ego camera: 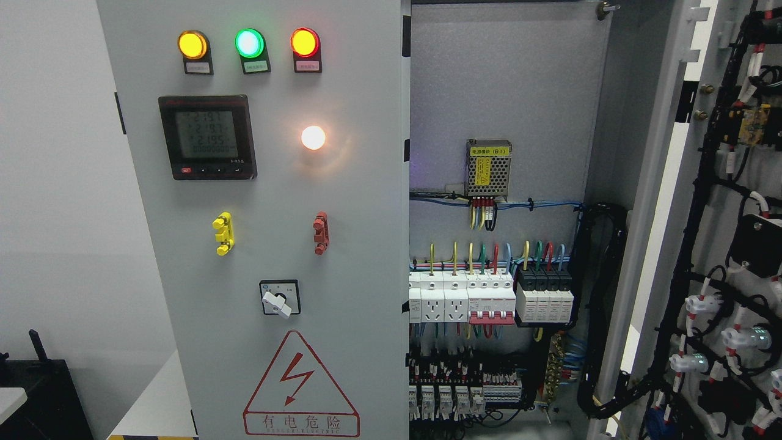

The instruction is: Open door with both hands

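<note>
Cabinet (501, 91): grey electrical enclosure, its right half standing open to the camera.
Left door (256, 244): closed, filling the middle of the view.
Right door (721, 244): swung wide open at the right edge, inner face showing black wiring and white connectors.
Indicator lamps (248, 43): yellow, green and orange-red in a row near the top of the left door; a white lamp (313, 137) glows below them.
Meter (208, 137): black digital display under the lamps.
Handles: a yellow handle (223, 233) and a red handle (321, 233) side by side.
Rotary switch (279, 298): above a red warning triangle (300, 385).
Interior: breakers (489, 296) in a row, a power supply (488, 169) above.
Robot hand: neither one appears, so state cannot be told.
</note>
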`<control>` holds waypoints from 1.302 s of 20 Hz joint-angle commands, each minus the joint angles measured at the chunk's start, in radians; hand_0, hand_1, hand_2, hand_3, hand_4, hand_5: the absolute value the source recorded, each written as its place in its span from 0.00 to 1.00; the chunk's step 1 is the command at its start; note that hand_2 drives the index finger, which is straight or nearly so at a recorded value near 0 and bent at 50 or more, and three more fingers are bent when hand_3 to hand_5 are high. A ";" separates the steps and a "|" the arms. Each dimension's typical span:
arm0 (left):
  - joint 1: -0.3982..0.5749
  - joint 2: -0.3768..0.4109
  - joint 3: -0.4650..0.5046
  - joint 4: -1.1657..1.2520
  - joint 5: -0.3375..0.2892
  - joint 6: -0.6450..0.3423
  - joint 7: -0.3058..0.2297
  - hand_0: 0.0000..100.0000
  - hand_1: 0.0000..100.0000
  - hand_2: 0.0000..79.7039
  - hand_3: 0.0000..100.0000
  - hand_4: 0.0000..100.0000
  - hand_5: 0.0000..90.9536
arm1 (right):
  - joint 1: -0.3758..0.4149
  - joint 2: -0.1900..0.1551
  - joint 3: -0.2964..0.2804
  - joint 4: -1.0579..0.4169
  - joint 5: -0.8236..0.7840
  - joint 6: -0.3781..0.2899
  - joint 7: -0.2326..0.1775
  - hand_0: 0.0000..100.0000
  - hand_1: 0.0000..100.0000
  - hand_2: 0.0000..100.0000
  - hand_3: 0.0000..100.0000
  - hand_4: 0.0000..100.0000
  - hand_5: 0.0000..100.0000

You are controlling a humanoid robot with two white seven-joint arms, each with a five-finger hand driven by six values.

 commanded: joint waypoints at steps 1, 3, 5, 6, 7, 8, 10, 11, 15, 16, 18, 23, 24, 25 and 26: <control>-0.001 -0.071 0.144 0.047 -0.024 0.021 -0.002 0.00 0.00 0.00 0.00 0.03 0.00 | 0.095 -0.041 -0.096 -0.317 -0.001 0.001 -0.002 0.00 0.00 0.00 0.00 0.00 0.00; -0.001 -0.071 0.144 0.045 -0.024 0.021 -0.002 0.00 0.00 0.00 0.00 0.03 0.00 | 0.141 -0.058 -0.094 -0.412 -0.001 0.001 -0.002 0.00 0.00 0.00 0.00 0.00 0.00; -0.001 -0.071 0.144 0.047 -0.024 0.021 -0.002 0.00 0.00 0.00 0.00 0.03 0.00 | 0.202 -0.062 -0.086 -0.526 -0.001 0.001 -0.002 0.00 0.00 0.00 0.00 0.00 0.00; -0.001 -0.071 0.144 0.047 -0.024 0.021 0.000 0.00 0.00 0.00 0.00 0.03 0.00 | 0.237 -0.062 -0.085 -0.587 -0.001 -0.001 -0.002 0.00 0.00 0.00 0.00 0.00 0.00; -0.001 -0.071 0.144 0.047 -0.024 0.021 0.000 0.00 0.00 0.00 0.00 0.03 0.00 | 0.272 -0.062 -0.083 -0.647 -0.001 -0.003 -0.002 0.00 0.00 0.00 0.00 0.00 0.00; -0.001 -0.071 0.142 0.047 -0.024 0.021 0.001 0.00 0.00 0.00 0.00 0.03 0.00 | 0.305 -0.062 -0.083 -0.698 0.001 -0.006 -0.002 0.00 0.00 0.00 0.00 0.00 0.00; -0.001 -0.071 0.141 0.047 -0.024 0.019 0.003 0.00 0.00 0.00 0.00 0.03 0.00 | 0.349 -0.061 -0.085 -0.768 0.002 -0.016 -0.002 0.00 0.00 0.00 0.00 0.00 0.00; -0.001 -0.071 0.137 0.048 -0.024 0.019 0.003 0.00 0.00 0.00 0.00 0.03 0.00 | 0.365 -0.061 -0.086 -0.796 0.002 -0.032 -0.002 0.00 0.00 0.00 0.00 0.00 0.00; -0.001 -0.071 0.133 0.050 -0.026 0.024 0.003 0.00 0.00 0.00 0.00 0.03 0.00 | 0.440 -0.064 -0.083 -0.942 0.004 -0.102 -0.002 0.00 0.00 0.00 0.00 0.00 0.00; -0.001 -0.071 0.133 0.050 -0.026 0.024 0.004 0.00 0.00 0.00 0.00 0.03 0.00 | 0.452 -0.064 -0.082 -0.978 0.004 -0.104 -0.002 0.00 0.00 0.00 0.00 0.00 0.00; -0.001 -0.071 0.124 0.050 -0.027 0.025 0.003 0.00 0.00 0.00 0.00 0.03 0.00 | 0.490 -0.068 -0.077 -1.058 0.004 -0.104 -0.002 0.00 0.00 0.00 0.00 0.00 0.00; -0.018 -0.071 0.102 0.051 -0.023 0.045 -0.006 0.00 0.00 0.00 0.00 0.03 0.00 | 0.598 -0.137 0.007 -1.287 0.004 -0.118 -0.002 0.00 0.00 0.00 0.00 0.00 0.00; -0.021 -0.071 0.096 0.056 -0.021 0.045 -0.008 0.00 0.00 0.00 0.00 0.03 0.00 | 0.603 -0.162 0.024 -1.307 0.004 -0.127 -0.002 0.00 0.00 0.00 0.00 0.00 0.00; -0.024 -0.071 0.096 0.056 -0.018 0.045 -0.008 0.00 0.00 0.00 0.00 0.03 0.00 | 0.604 -0.185 0.041 -1.322 0.004 -0.137 -0.002 0.00 0.00 0.00 0.00 0.00 0.00; -0.027 -0.071 0.094 0.056 -0.018 0.045 -0.009 0.00 0.00 0.00 0.00 0.03 0.00 | 0.603 -0.200 0.049 -1.333 0.004 -0.154 -0.002 0.00 0.00 0.00 0.00 0.00 0.00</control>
